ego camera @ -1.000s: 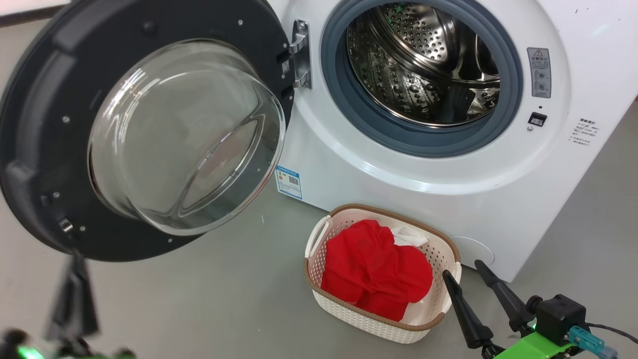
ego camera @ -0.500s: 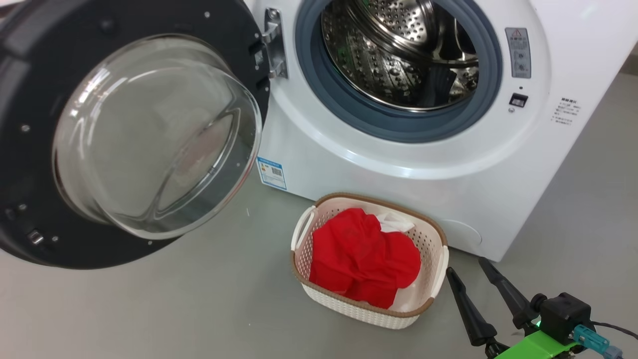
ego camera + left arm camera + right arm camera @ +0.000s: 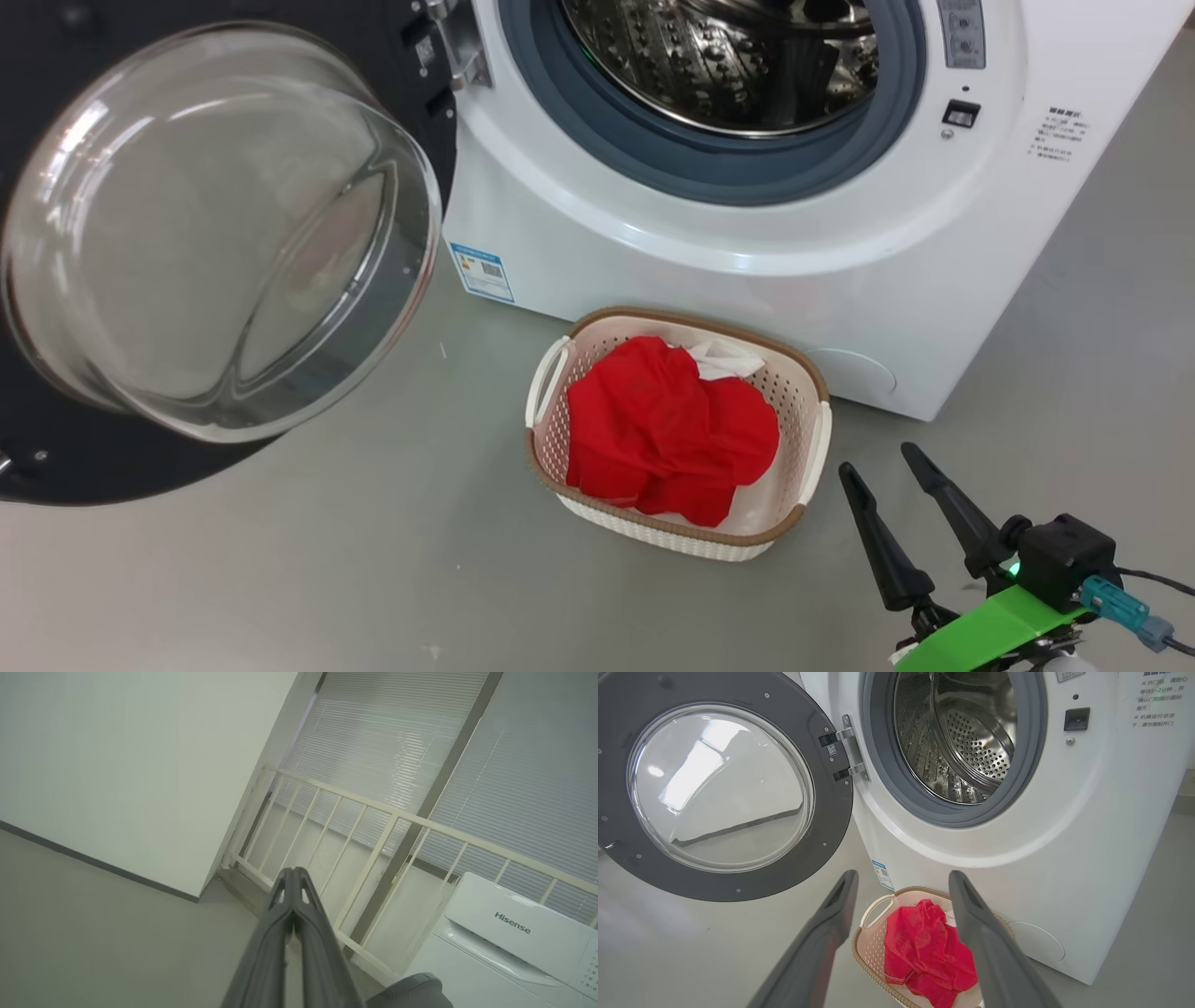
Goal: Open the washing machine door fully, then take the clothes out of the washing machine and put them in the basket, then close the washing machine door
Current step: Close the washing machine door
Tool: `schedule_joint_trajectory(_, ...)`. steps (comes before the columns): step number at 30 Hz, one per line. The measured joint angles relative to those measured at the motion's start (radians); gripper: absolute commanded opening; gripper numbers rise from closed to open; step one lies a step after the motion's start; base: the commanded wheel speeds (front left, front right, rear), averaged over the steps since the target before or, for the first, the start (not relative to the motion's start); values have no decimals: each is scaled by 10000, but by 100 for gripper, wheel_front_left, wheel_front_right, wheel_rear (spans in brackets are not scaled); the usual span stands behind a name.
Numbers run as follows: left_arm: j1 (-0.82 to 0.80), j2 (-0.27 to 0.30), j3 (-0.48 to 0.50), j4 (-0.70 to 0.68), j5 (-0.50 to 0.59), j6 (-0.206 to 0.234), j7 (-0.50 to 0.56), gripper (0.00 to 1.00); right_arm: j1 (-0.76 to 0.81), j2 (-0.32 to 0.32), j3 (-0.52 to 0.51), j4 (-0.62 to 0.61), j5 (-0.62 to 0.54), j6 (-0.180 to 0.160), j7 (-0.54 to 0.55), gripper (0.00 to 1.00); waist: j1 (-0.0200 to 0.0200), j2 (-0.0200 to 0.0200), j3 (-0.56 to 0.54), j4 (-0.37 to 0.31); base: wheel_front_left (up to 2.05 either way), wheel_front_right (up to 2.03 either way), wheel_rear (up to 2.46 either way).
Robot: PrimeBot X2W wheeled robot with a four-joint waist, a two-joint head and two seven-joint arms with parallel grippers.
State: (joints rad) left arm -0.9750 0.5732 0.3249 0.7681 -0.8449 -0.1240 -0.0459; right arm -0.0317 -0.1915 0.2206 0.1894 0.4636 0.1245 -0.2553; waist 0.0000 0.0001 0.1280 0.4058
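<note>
On the grey floor (image 3: 280,579) the basket (image 3: 672,541) is sitting just before the washer (image 3: 653,252), holding the clothes (image 3: 663,429), and the door (image 3: 93,467) is hanging wide open at the left. The right gripper (image 3: 878,459) is hovering beside the basket with fingers spread and empty, while the left gripper (image 3: 292,872) is pressing its fingers together on nothing. With the drum (image 3: 719,56) looking empty, closing is going best, I judge, by pushing the black rim (image 3: 831,826) far from the hinge (image 3: 852,751), not the glass (image 3: 205,233), until latching.
</note>
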Motion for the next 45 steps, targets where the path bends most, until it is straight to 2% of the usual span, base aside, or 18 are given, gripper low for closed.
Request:
schedule_joint_trajectory(5, -517, 303, -190, 1726, -1026, -2, 2017, 0, -144, 2, 40, -6, -35, 0, 0, 100, 0, 0, 271, -100, 0, 0, 0)
schedule_joint_trajectory(10, -576, 692, -313, 2686, -1546, -2, 3616, 0, -144, 6, 117, -2, -46, -2, 0, 100, 0, 0, 401, -183, 0, 0, 0)
schedule_joint_trajectory(19, -524, 746, -700, 3239, -1883, -2, 5887, 0, -144, 23, 140, 21, -46, -2, 0, 100, -1, 0, 359, -248, 0, 0, 0)
schedule_joint_trajectory(32, 20, 859, -1304, 2180, -2253, 6, 7576, 0, -140, 77, 138, 17, -46, -2, 0, 100, 0, 0, 101, -318, 0, 0, 0)
schedule_joint_trajectory(45, 1672, 915, -2161, -1292, -3739, 12, 9342, 0, -117, 192, -123, -19, -46, -2, 0, 100, 0, 0, -293, -491, 0, 0, 0)
